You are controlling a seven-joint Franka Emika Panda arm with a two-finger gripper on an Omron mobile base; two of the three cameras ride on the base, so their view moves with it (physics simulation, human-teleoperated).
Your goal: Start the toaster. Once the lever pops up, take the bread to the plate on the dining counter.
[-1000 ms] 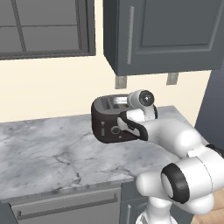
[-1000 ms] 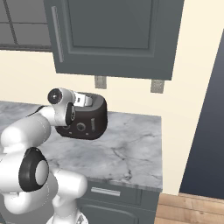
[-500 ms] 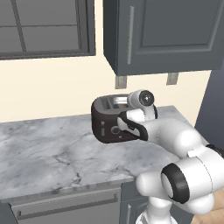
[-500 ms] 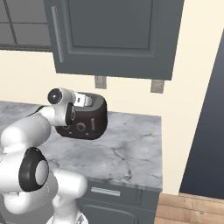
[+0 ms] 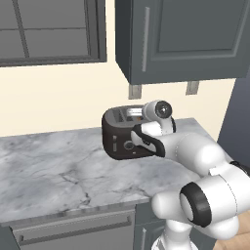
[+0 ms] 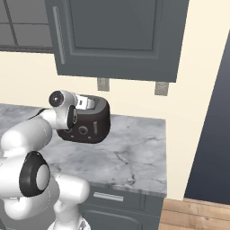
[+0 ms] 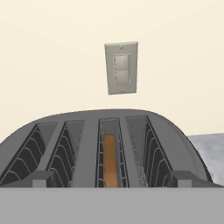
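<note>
Toaster: dark, glossy, rounded; standing on the marble counter toward its back edge, near the right end, below the grey wall cabinet. Seen from the left base view with a round knob on the front and a small slider, the lever, on the left part of that face. Four top slots in the hand view.

Bread: thin orange-brown slice, edge-on, sunk low in the third slot from the left in the hand view; top edge below the slot rim.

Arm: rising from the base, elbow bent low, forearm reaching forward and up over the counter's front edge to the toaster. Wrist level with the toaster's top, hand turned horizontally toward the wall, looking along the slots from just behind and above the near end.

Gripper: fingers spread wide apart, one dark tip at each lower side of the hand view, flanking the near end of the toaster; nothing held between them, contact with the toaster not discernible.

Wall: pale yellow, with a grey switch plate above the toaster; second plate further right under the cabinet.
</note>
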